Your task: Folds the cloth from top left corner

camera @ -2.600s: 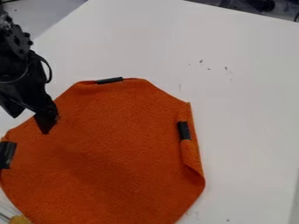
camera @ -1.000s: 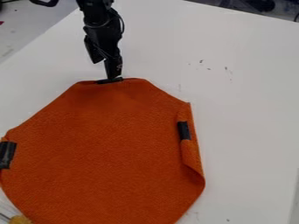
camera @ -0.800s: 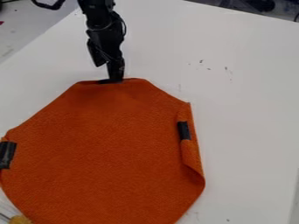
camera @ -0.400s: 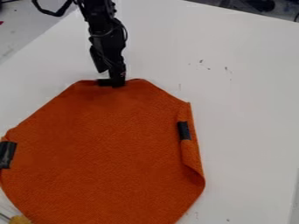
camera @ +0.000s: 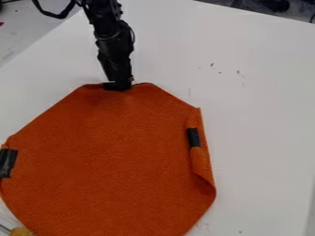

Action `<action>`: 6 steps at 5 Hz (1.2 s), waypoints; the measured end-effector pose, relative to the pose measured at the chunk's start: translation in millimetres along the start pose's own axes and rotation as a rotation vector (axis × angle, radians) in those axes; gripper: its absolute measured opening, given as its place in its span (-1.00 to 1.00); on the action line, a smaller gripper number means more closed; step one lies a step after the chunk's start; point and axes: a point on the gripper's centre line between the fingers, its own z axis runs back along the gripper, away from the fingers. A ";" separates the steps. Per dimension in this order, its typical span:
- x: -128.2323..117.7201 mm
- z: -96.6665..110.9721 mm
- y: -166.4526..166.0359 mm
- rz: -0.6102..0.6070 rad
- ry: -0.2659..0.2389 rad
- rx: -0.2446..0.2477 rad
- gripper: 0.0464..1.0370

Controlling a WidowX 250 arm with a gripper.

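Since the frame just before, the two fingers of the black, angular robot gripper (camera: 120,85) have drawn together; the orange cloth lies where it did. The gripper hangs down in the upper left of the frame, clenched on a short black strip (camera: 109,86) at the cloth's top edge.

The orange cloth (camera: 111,156), soft and finely napped, spreads from the left edge across the lower left and centre of the frame, its bottom running out of view. Its corners are turned in, giving a rough octagon. Down its right side runs a loose, rounded fold, bearing a dark rectangular patch (camera: 193,137). A wider, slightly shiny black band (camera: 7,162) sits at its left edge.

Beneath is a smooth white tabletop (camera: 252,110) with small dark scuffs at upper right. In the bottom left corner is a yellow-brown object (camera: 22,231), partly cut off.
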 end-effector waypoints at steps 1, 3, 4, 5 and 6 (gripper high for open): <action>8.3 2.0 10.1 -0.030 -0.015 0.023 -0.61; 34.8 25.8 40.2 -0.045 -0.073 0.121 -0.98; 20.6 30.2 30.6 0.005 -0.055 0.127 -0.98; 0.8 62.2 11.4 0.033 -0.078 0.158 -0.98; -16.6 72.3 -17.1 0.052 -0.113 0.162 -0.98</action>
